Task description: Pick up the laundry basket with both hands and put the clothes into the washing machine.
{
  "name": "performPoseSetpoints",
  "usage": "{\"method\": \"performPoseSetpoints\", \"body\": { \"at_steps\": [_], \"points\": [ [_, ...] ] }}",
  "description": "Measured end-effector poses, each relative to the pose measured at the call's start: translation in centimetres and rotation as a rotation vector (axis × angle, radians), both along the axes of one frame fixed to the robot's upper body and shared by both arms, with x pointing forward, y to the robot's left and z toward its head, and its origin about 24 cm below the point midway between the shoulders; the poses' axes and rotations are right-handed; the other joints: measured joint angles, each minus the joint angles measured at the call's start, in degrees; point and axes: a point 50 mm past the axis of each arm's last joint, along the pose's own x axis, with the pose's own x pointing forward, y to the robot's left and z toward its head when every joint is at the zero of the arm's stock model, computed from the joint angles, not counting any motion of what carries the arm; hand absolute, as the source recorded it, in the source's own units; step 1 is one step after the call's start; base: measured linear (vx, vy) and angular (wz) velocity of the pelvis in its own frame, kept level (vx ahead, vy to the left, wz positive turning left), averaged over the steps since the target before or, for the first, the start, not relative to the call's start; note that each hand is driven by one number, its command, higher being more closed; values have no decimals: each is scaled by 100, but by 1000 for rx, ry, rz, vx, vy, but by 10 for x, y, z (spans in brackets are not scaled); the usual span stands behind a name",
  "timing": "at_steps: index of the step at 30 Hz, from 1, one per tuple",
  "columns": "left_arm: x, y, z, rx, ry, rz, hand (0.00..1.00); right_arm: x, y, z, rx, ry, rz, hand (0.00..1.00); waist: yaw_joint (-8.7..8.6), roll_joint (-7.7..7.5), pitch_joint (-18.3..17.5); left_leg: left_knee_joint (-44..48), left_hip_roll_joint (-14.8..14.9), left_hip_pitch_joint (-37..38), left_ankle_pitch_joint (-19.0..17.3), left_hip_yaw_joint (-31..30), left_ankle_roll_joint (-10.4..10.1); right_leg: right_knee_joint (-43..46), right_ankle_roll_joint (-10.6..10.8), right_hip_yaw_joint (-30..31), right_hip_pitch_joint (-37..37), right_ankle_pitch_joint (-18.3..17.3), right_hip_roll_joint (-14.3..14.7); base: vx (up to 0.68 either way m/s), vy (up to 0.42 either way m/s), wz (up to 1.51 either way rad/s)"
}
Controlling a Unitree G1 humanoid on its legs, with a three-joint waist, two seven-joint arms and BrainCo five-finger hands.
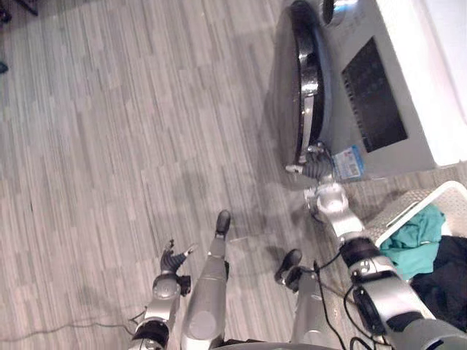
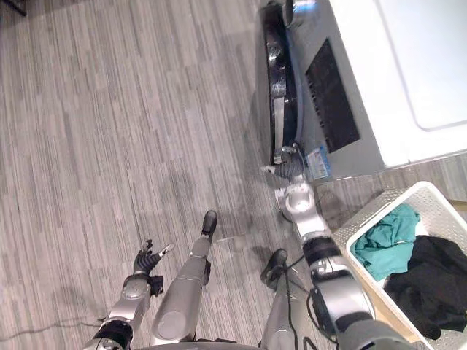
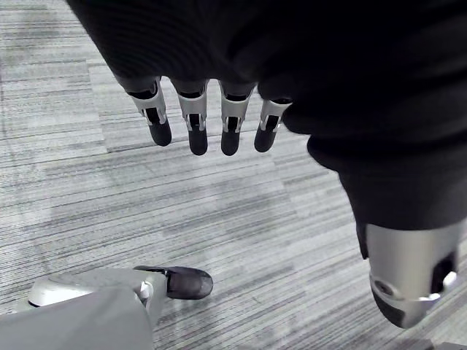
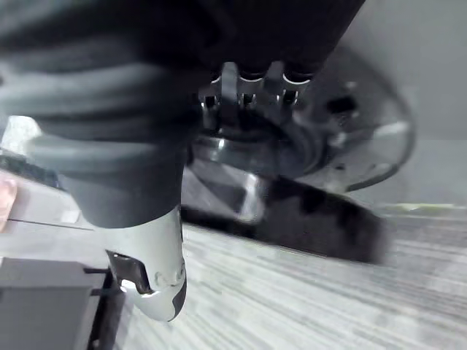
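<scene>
Your right hand (image 1: pixel 315 166) sits at the lower rim of the washing machine (image 1: pixel 416 87) door (image 1: pixel 310 80), grip unclear. Your left hand (image 3: pixel 211 124) hangs with its fingers straight and apart. The laundry basket (image 2: pixel 368 211) of clothes (image 2: pixel 387 244) stands unheld beside the machine's front corner, so a slipping pull could swing your arm into it

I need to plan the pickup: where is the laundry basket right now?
The basket stands on a tan support at the robot's right, next to the washing machine, with teal and black clothes inside.
</scene>
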Motion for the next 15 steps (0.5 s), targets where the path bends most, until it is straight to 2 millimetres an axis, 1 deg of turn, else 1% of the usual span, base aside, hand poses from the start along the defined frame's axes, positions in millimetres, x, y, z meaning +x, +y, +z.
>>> {"method": "performPoseSetpoints", "body": {
  "at_steps": [1,2,3,4,5,7,9,11,12,13,15],
  "points": [
    [2,-1,1,-2,-7,-2,0,1,8,4,5,-9,24,0,10,2,1,0,-1,-28,10,-50,-16,16,-4,-54,5,-26,-1,12,-74,35],
    [5,-5,4,-3,-20,-20,0,2,27,17,3,-42,81,0,91,7,3,-1,-6,-78,22,-159,-35,73,-8,-151,8,-96,-12,12,-89,46],
    [11,-12,8,-6,-36,-43,0,3,48,38,10,-95,138,0,213,63,34,-1,-16,-101,45,-309,-72,120,-25,-306,77,-170,-28,13,-98,54],
    [13,-15,10,-7,-47,-57,0,3,58,51,19,-134,167,0,268,114,61,-2,-20,-102,56,-389,-91,127,-26,-410,140,-220,-31,12,-111,72],
    [17,-21,14,-13,-67,-71,0,3,71,72,72,-183,180,0,393,161,86,-4,-59,-115,66,-559,-107,179,-35,-588,243,-329,-66,18,-117,74],
    [19,-25,16,-12,-80,-91,0,-2,90,103,93,-281,253,0,571,164,88,-29,-153,-136,82,-801,-138,322,-20,-799,349,-519,-163,39,-131,83],
    [22,-31,20,-12,-99,-118,0,-10,107,148,106,-418,312,0,763,171,91,-33,-249,-196,110,-1083,-183,396,-3,-1061,495,-683,-238,66,-127,80],
    [23,-34,22,-13,-110,-125,0,-15,111,169,109,-488,330,0,788,171,91,-33,-302,-223,134,-1278,-215,394,9,-1167,620,-762,-274,50,-77,67],
    [23,-34,22,-14,-110,-126,0,-15,108,175,104,-506,325,0,795,171,91,-33,-331,-224,135,-1304,-215,388,24,-1185,647,-774,-277,68,-73,60],
    [23,-35,22,-18,-110,-127,0,-14,104,177,103,-512,315,0,816,170,91,-33,-370,-223,135,-1328,-215,369,63,-1183,684,-801,-292,48,-30,30],
    [24,-35,23,-16,-114,-127,0,-11,96,178,107,-508,295,0,857,164,95,-33,-368,-224,135,-1294,-215,303,73,-1115,691,-802,-271,19,2,-5]
  ]
}}
